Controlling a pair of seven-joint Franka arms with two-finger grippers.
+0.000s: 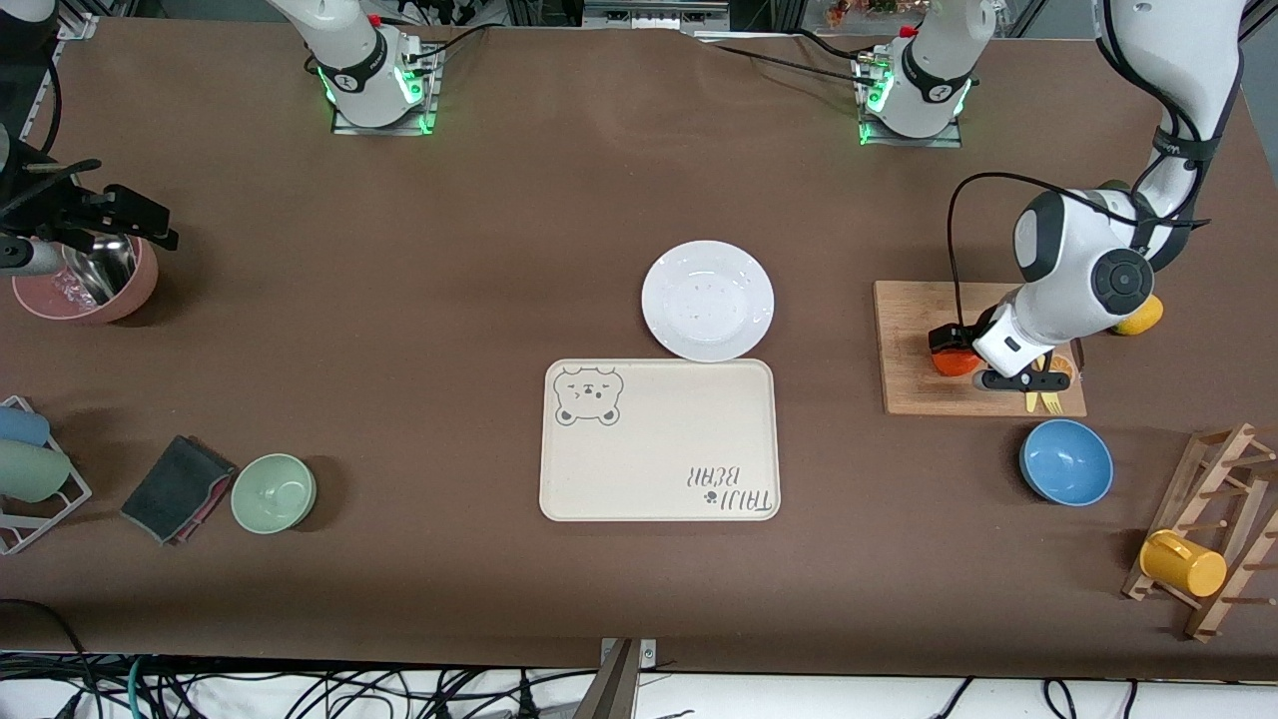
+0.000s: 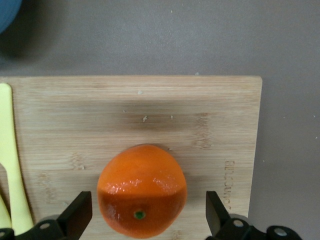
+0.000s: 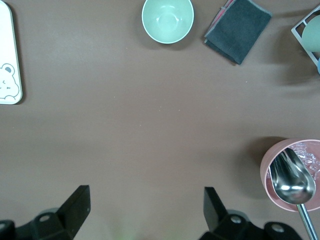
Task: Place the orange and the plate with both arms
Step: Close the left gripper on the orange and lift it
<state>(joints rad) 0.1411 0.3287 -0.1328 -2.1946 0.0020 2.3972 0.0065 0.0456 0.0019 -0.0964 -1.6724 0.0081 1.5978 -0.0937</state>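
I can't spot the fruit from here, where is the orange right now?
The orange sits on the wooden board toward the left arm's end of the table, between the open fingers of the left gripper.

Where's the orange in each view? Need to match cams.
Front view: the orange on the wooden cutting board, partly hidden by the left gripper.
Left wrist view: orange between the open fingers.
Right wrist view: not in it.
Shared landmark: cutting board.

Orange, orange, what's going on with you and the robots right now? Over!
Left tool open, straddling the orange on the cutting board. Right tool open, waiting by the pink bowl. Plate untouched. Nothing blocking.
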